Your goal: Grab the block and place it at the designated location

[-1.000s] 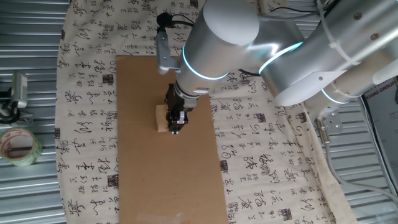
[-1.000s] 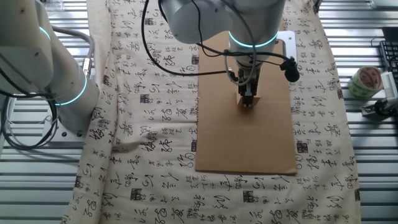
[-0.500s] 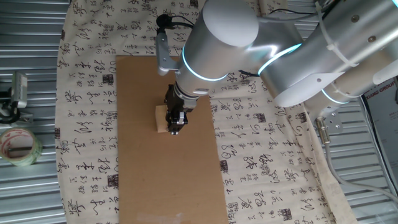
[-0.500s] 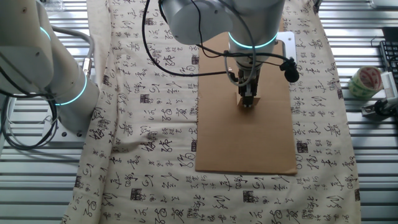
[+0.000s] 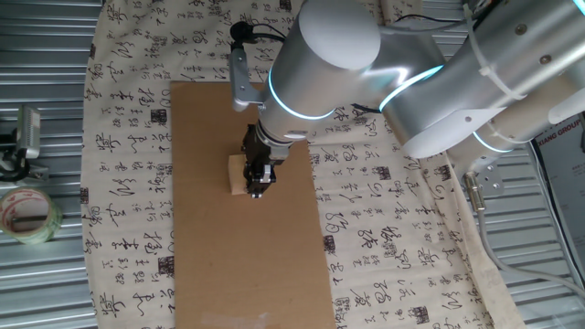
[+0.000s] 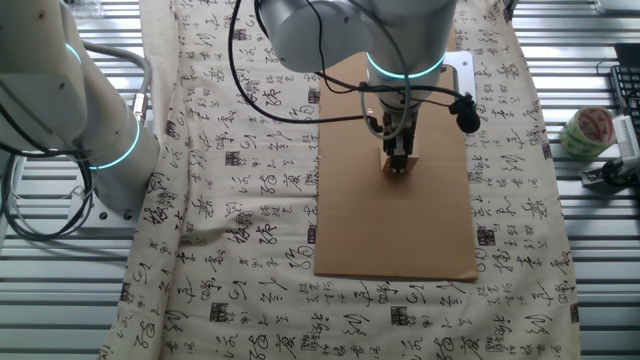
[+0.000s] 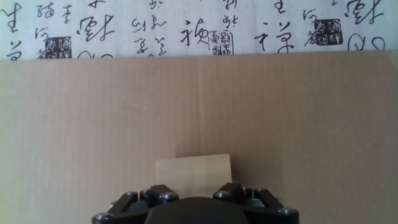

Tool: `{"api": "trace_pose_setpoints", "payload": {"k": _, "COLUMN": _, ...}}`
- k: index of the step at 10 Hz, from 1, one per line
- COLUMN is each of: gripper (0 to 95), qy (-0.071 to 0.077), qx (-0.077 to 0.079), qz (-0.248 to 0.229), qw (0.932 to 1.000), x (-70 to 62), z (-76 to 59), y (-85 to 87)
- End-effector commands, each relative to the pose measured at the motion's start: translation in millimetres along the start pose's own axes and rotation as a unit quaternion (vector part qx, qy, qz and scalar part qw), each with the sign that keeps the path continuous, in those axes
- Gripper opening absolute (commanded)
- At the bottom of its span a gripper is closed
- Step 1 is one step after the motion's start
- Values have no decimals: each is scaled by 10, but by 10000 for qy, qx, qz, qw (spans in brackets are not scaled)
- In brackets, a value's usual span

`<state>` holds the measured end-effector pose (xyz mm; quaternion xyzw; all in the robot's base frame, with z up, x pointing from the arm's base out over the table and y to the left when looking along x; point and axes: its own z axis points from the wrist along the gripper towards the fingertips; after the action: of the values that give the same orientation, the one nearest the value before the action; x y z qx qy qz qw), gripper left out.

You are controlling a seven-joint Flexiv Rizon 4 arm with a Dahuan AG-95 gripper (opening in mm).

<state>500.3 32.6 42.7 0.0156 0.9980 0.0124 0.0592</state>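
Nothing has moved since the earlier frames: arm, pincer point(image 5: 260, 187) and block point(image 5: 239, 175) sit exactly where they were, so this looks like a pause at the grasp. The block rests flat on the brown cardboard sheet point(image 5: 210, 274), in its upper-middle part and about midway across in one fixed view, with the pincer lowered upright right onto it; from the other fixed view the pincer point(image 6: 399, 165) hides the block almost wholly. In the hand view the block point(image 7: 193, 169) lies square just ahead of the pincer's body, its near edge tucked under the housing, but the fingertips themselves are out of frame, so I cannot tell whether they are clenched on the cube or merely straddling it. The vertical approach seems chosen to take two opposite faces. No drawn ring is visible on the sheet in any view. A tape roll point(image 5: 27, 215) sits off the patterned cloth point(image 5: 128, 183), by the worktop edge.
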Motion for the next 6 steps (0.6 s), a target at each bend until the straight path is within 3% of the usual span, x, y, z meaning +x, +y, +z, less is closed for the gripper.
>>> {"api": "trace_pose_setpoints", "payload": {"k": 1, "gripper": 0, "qy": -3, "qx": 0, "qz": -5, "qw": 10000, "x": 0, "z": 4, "y": -3}}
{"api": "trace_pose_setpoints", "payload": {"k": 6, "gripper": 0, "qy": -19, "qx": 0, "qz": -13, "qw": 10000, "x": -1, "z": 32, "y": -4}}
